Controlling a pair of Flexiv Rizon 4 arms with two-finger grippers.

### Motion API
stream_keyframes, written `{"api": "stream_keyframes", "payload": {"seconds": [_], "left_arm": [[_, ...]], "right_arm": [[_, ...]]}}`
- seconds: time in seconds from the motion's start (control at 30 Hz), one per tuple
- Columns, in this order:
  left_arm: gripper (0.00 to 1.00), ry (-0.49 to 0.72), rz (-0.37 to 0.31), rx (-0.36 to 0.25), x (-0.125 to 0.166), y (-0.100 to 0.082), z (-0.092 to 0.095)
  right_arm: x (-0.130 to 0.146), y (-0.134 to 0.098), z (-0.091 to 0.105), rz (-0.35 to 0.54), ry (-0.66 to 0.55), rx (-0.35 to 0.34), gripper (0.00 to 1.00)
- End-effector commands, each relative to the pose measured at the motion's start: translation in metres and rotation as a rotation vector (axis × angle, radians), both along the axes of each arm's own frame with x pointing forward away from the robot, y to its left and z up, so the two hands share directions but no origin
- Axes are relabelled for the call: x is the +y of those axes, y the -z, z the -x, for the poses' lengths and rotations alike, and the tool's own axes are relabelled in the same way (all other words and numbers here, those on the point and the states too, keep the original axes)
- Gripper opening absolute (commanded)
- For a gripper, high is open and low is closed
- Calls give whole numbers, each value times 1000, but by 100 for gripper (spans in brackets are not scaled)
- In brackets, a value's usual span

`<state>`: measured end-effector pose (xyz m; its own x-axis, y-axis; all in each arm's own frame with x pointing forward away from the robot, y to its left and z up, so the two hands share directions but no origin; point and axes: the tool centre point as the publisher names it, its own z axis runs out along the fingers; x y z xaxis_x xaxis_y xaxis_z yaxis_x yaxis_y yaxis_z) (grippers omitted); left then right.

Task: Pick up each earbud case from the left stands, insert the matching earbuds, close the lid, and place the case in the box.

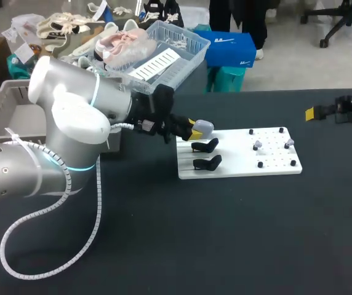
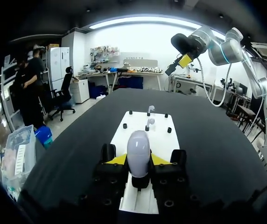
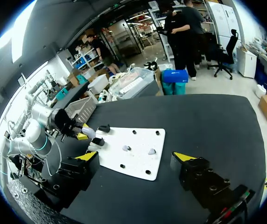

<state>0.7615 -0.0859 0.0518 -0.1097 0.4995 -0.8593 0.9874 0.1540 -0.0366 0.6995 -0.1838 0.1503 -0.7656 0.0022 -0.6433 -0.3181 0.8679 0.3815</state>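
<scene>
Earbud case [image 1: 204, 127]: pale grey, rounded, lid shut, located just right of frame centre in the head view, directly above the upper of two black stands [image 1: 205, 145]. Whether it touches a stand cannot be determined.

Left gripper [image 1: 194, 130]: clamped on the case. The left wrist view shows the case [image 2: 138, 147] upright between the two yellow tips, with a finger against each side.

White board [image 1: 237, 169]: lies flat on the black table [image 1: 164, 246], centre-right of frame. Both stands sit at its left end, the lower stand [image 1: 207, 163] empty. Two small pale earbuds [image 1: 257, 145] stand at the right half of the board, apart from each other, among black pegs [image 1: 260, 165].

Left arm [image 1: 71, 117]: enters from the left edge and fills the left third of the frame.

Grey box [image 1: 0, 107]: at the left edge, partly hidden behind the left arm.

Right gripper [image 1: 314, 112]: at the right edge of frame, well apart from the board. In the right wrist view its fingers [image 3: 185, 157] stand wide apart, holding nothing, with the board [image 3: 138, 135] ahead of them.
</scene>
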Motion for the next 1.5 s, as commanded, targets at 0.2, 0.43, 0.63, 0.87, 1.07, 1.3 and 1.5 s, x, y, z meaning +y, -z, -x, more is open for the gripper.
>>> {"api": "stream_keyframes", "payload": {"seconds": [0.2, 0.43, 0.63, 0.87, 1.07, 1.3, 1.5], "left_arm": [[0, -61, 15, -15, -2, -34, 35], [0, -65, 70, -28, -9, -62, 51], [0, -38, 73, -42, -18, -78, 67], [0, -22, 69, -75, -35, -82, 69], [0, -32, 64, -102, -44, -79, 62], [0, -72, 62, -106, -45, -76, 51], [0, -91, 70, -102, -44, -78, 49]], "right_arm": [[22, 7, -16, -9, -88, -17, 100], [55, 17, -18, 2, -180, -9, 100], [84, 19, -13, 0, -253, -24, 100], [106, 13, -2, -10, -306, -37, 100], [127, 10, 7, -15, -362, -36, 100], [140, 4, 9, -20, -411, -29, 100], [152, 0, 6, -27, -438, -30, 100]]}}
